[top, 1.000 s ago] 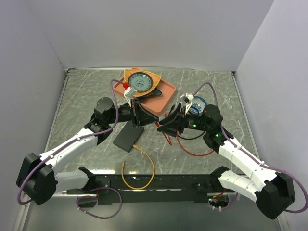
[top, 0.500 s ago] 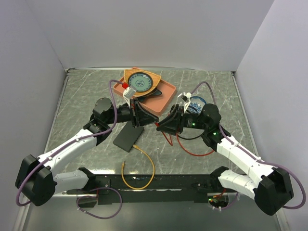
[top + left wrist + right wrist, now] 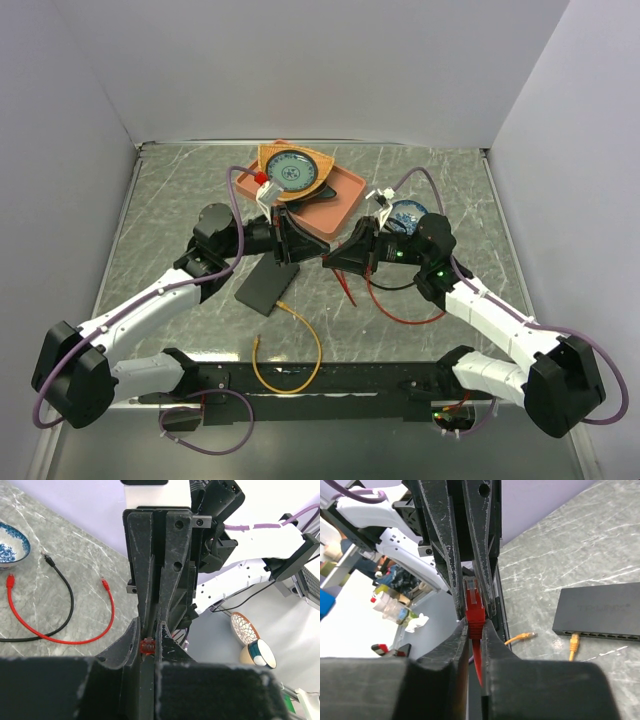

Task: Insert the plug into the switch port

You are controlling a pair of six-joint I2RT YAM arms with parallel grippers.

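Red plastic cable plug (image 3: pixel 474 607) between hands
Left hand (image 3: pixel 148 632) and right hand (image 3: pixel 475 627) are clamping it above the marbled counter (image 3: pixel 180 200).

Looks like a robotics lab test cell: plain pale walls (image 3: pixel 300 70) boxing in a grey marble-look tabletop (image 3: pixel 170 200), black mounting rail (image 3: pixel 330 378), flat matte-black network switch box (image 3: pixel 267 285), loose orange patch cable (image 3: pixel 312 335), and blurry bottle clutter (image 3: pixel 390 607) beyond.

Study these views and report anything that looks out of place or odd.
One oddity: both grippers pinch the same red plug above the table, left gripper and right gripper nose to nose near the orange tray. The black switch lies flat with an orange cable plugged in.
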